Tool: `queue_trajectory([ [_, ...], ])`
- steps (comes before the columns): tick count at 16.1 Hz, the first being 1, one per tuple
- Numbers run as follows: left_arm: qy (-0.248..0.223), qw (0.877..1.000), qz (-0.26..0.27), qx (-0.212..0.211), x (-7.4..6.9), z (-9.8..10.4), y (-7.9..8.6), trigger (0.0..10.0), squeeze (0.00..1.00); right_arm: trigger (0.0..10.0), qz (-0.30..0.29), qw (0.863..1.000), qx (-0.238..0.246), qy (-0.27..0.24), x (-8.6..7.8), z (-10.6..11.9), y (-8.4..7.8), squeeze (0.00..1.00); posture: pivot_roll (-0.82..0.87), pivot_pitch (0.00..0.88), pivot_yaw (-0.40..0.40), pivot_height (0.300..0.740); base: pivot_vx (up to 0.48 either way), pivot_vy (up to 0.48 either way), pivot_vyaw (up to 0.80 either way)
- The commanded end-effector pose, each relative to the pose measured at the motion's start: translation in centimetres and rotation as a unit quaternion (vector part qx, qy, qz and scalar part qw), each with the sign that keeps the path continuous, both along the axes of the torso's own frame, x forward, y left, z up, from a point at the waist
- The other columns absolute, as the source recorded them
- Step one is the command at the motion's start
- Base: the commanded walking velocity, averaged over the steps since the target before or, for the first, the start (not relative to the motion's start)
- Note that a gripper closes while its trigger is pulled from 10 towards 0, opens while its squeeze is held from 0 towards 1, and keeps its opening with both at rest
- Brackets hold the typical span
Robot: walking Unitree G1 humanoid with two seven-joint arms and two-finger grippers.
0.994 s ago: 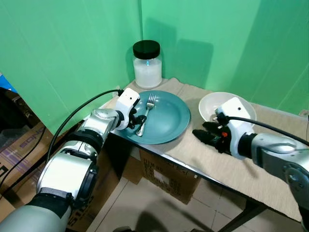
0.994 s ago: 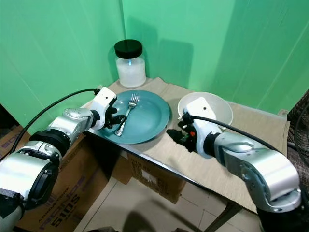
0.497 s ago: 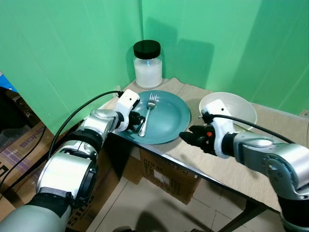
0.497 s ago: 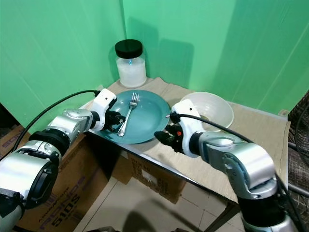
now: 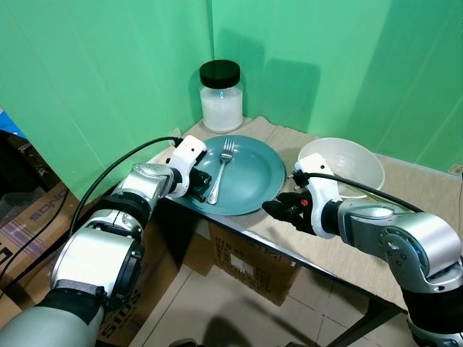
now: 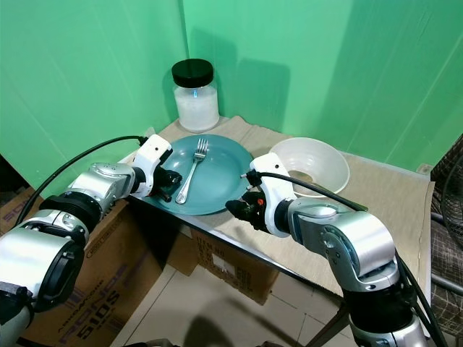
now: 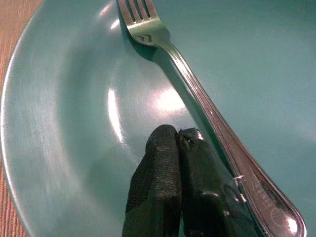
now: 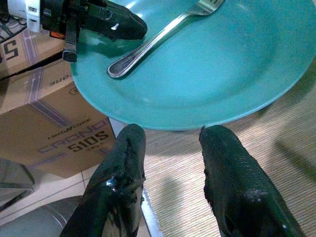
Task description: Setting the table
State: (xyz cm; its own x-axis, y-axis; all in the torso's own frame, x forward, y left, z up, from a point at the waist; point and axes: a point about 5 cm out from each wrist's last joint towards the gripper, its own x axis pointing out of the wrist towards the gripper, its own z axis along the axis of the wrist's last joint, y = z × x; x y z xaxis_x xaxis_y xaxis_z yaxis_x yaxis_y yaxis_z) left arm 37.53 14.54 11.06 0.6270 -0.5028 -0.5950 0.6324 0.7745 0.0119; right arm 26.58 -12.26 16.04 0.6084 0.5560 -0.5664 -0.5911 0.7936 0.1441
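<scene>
Now fork on plate, beside closed L gripper, maybe touching; R gripper open.

Table: woven mat, presumably under plate, bowl, jar.

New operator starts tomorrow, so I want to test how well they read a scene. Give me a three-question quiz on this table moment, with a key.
1. True or false: the fork lies on the plate.
2. Which gripper has its fingers apart?
A. left gripper
B. right gripper
3. Fill in: the jar has a ____ lid.

Key:
1. True. The fork rests on the plate, tines toward the jar.
2. B. The right gripper is open, just off the plate's near edge, over the mat. The left gripper's fingers are pressed together over the plate, beside the fork's handle.
3. Black.
</scene>
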Motion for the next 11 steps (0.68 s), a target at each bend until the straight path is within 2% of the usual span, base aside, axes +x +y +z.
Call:
queue_trajectory([
  [1, -0.001, 1.0, 0.009, -0.004, 0.2, 0.5, 0.5, 0.0, 0.0, 10.0, -0.005, 1.0, 0.0, -0.002, 0.3, 0.3, 0.0, 0.0, -0.11, 0.0, 0.067, 0.74, 0.0, 0.0, 0.0],
  [3, -0.009, 1.0, 0.013, -0.009, 0.4, 0.9, 0.7, 0.0, 0.0, 10.0, -0.006, 1.0, 0.0, -0.002, 0.3, 0.3, 0.0, 0.0, -0.11, 0.0, 0.067, 0.74, 0.0, 0.0, 0.0],
  [5, -0.04, 0.999, 0.01, -0.021, 1.0, 2.3, 0.9, 0.0, 0.0, 10.0, -0.008, 1.0, 0.001, -0.002, 0.4, 0.3, -0.1, 0.0, -0.11, 0.001, 0.066, 0.74, 0.0, 0.0, 0.0],
  [7, -0.055, 0.997, -0.006, -0.06, 1.4, 3.8, 0.8, 0.0, 0.0, 10.0, -0.011, 1.0, 0.002, -0.002, 0.4, 0.3, -0.2, 0.0, -0.11, 0.001, 0.067, 0.74, 0.0, 0.0, 0.0],
  [9, -0.096, 0.987, -0.051, -0.118, 1.6, 5.8, 0.0, 0.0, 0.0, 10.0, -0.014, 1.0, 0.001, -0.002, 0.4, 0.3, -0.3, 0.0, -0.1, 0.0, 0.066, 0.74, 0.0, 0.0, 0.0],
  [10, -0.091, 0.988, -0.048, -0.117, 1.6, 5.7, -0.2, 10.0, 0.0, 10.0, -0.014, 1.0, 0.001, -0.001, 0.4, 0.2, -0.3, 0.0, -0.1, 0.0, 0.065, 0.74, 0.0, 0.0, 0.0],
  [11, -0.082, 0.989, -0.048, -0.113, 1.6, 5.4, -0.4, 10.0, 0.0, 10.0, -0.014, 1.0, 0.001, -0.002, 0.4, 0.2, -0.3, 0.0, -0.1, 0.0, 0.065, 0.74, 0.0, 0.0, 0.0],
])
